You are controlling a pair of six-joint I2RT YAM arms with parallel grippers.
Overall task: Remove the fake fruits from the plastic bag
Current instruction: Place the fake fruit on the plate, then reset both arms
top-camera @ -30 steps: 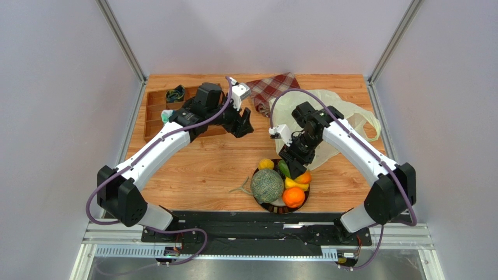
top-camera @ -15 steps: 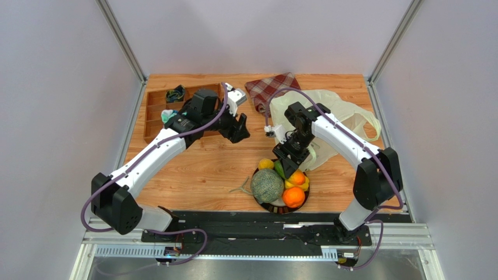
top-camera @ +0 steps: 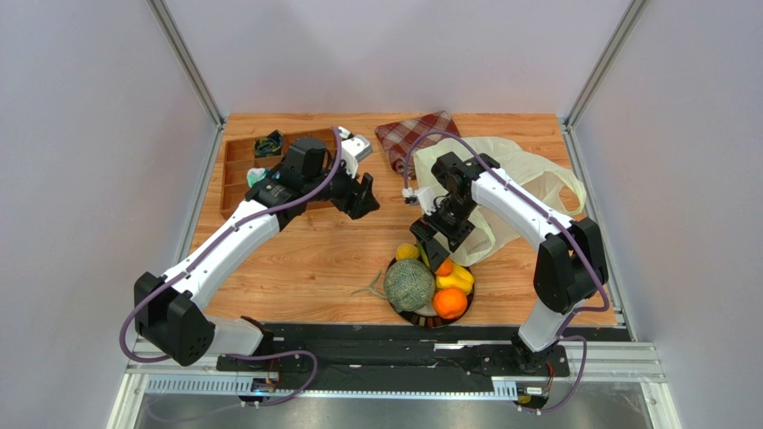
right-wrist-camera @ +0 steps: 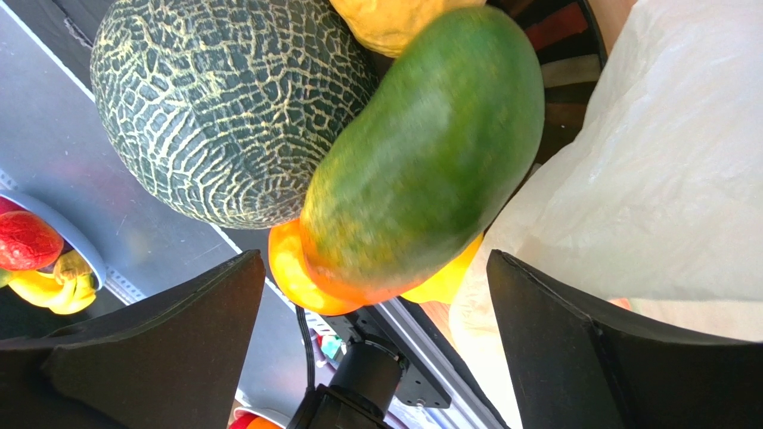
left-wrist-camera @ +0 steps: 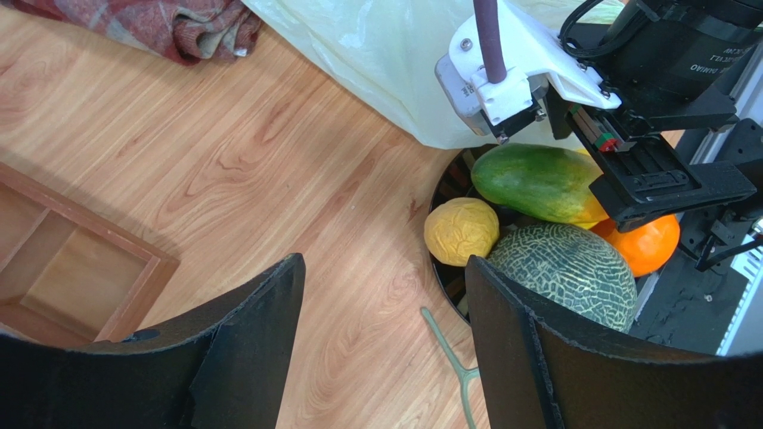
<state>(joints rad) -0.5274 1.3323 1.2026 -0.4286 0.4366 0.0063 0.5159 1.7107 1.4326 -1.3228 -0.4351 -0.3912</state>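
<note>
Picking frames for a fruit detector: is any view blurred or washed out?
Right wrist: the mango looks soft, the melon netting crisper, the plastic bag nearly washed out. Left wrist: the citrus is sharp, the left tool dark and featureless. Top view: even light, soft shadows, no glare.

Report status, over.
Left end effector open, empty; right end effector open above green-orange plastic mango on dark-rimmed round plate. Translucent plastic bag alongside, nothing blocking.
</note>
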